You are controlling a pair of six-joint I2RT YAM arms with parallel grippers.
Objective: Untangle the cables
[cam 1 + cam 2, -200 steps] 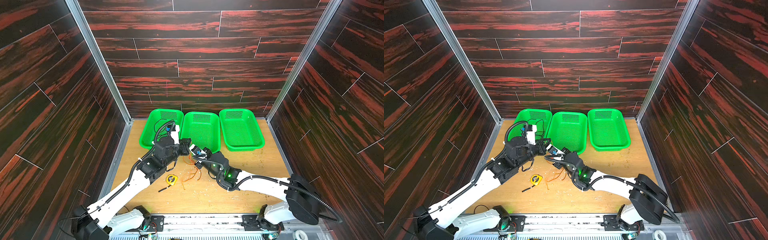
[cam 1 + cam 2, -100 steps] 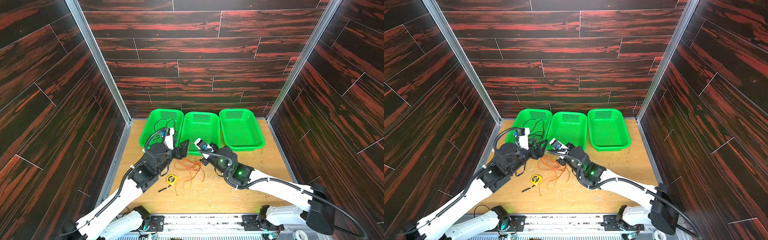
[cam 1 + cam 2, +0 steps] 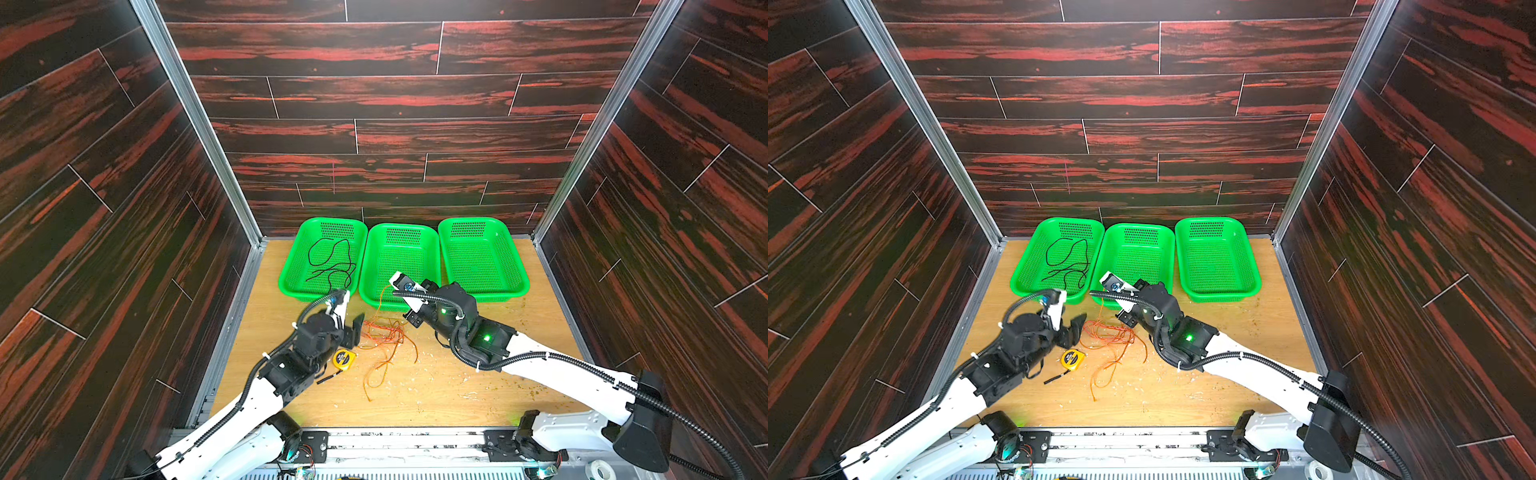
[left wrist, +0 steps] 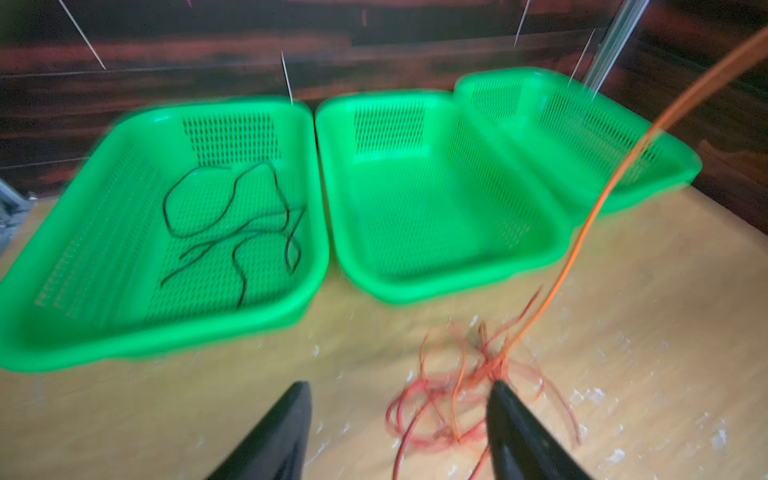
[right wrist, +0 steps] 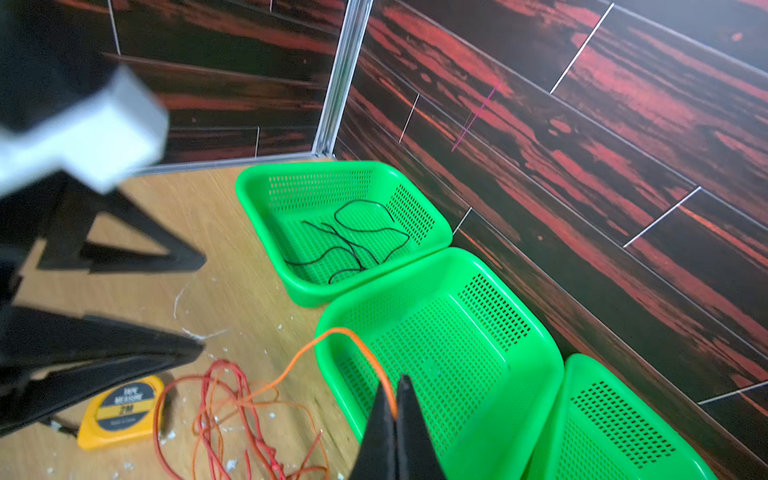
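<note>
Your right gripper (image 5: 395,388) is clamped on the orange cable (image 5: 332,332), pinching it between closed tips above the near end of the middle basket (image 3: 401,227). From the pinch the cable arches over that basket's near rim and drops to the table (image 3: 436,390). There it runs into a loose tangle with the red cable (image 3: 384,332), lying just in front of the middle basket, between the two arms. Your left gripper (image 4: 399,388) is released: jaws spread, holding nothing, well above the table at the tangle's left side. In the wrist view one fingertip (image 4: 498,390) overlaps the tangle but does not touch it. The black cable (image 3: 332,266) lies alone in loose loops inside the left basket (image 3: 291,270), well apart from the other two. A yellow tape measure (image 3: 344,358) sits on the table just beside the tangle
</note>
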